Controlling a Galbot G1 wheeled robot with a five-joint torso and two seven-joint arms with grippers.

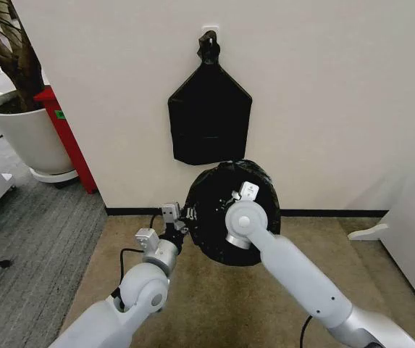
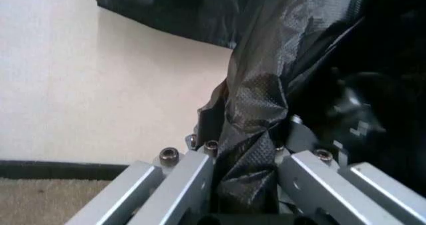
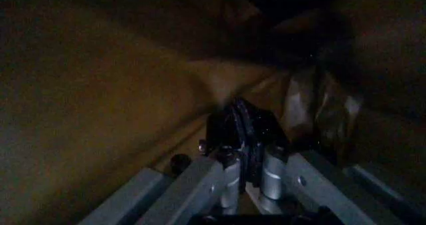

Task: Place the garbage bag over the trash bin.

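The garbage bag (image 1: 214, 210) hung bunched and rounded above the carpeted floor (image 1: 214, 304), close to the wall (image 1: 337, 109), below a flat black bundle (image 1: 208, 119) on a hook. The left gripper (image 2: 246, 180) pinched a fold of its left edge. The right gripper (image 3: 246, 155) was closed and empty inside the bag.

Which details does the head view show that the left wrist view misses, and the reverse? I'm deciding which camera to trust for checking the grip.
Head view alone: both arms at the glossy black garbage bag, the right gripper pushed into it, and the white plant pot. Left wrist view alone: the left gripper shut on a crinkled fold of bag. Both: the bag and the flat black bundle on the cream wall.
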